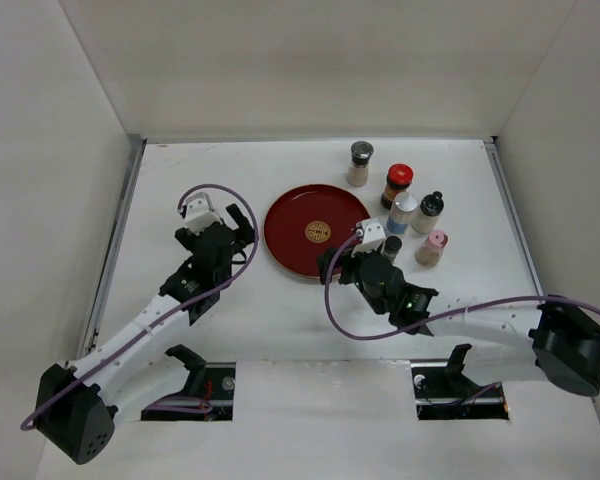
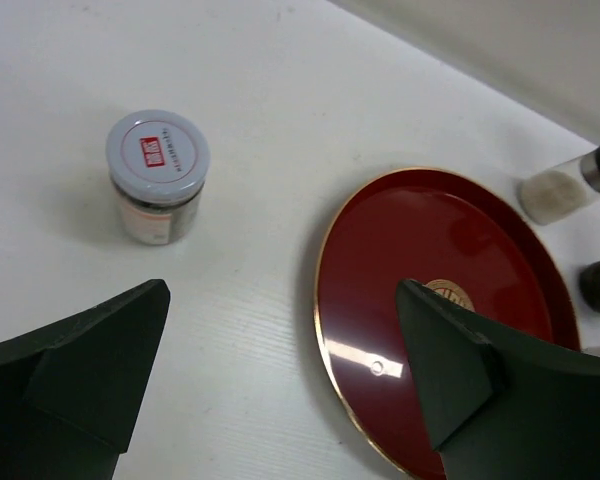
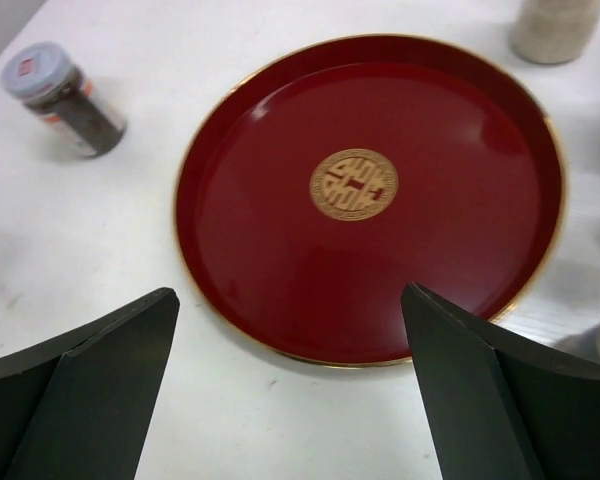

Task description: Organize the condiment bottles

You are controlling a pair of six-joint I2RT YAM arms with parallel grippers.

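Left gripper [image 2: 285, 300] wide open, empty; grey-lidded jar [image 2: 158, 175] ahead-left, red plate [image 2: 430, 260] to its right. Right gripper [image 3: 290, 295] open, empty, at plate's near rim. Other condiment bottles [image 1: 398, 185] cluster right of plate, dark-capped bottle [image 1: 391, 247] beside right wrist.

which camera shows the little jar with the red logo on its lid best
Left wrist: the jar stands whole, close and sharp, lid logo facing the camera. Right wrist shows it smaller and blurrier in the top left corner, beside the red plate. In the top external view I cannot pick it out.
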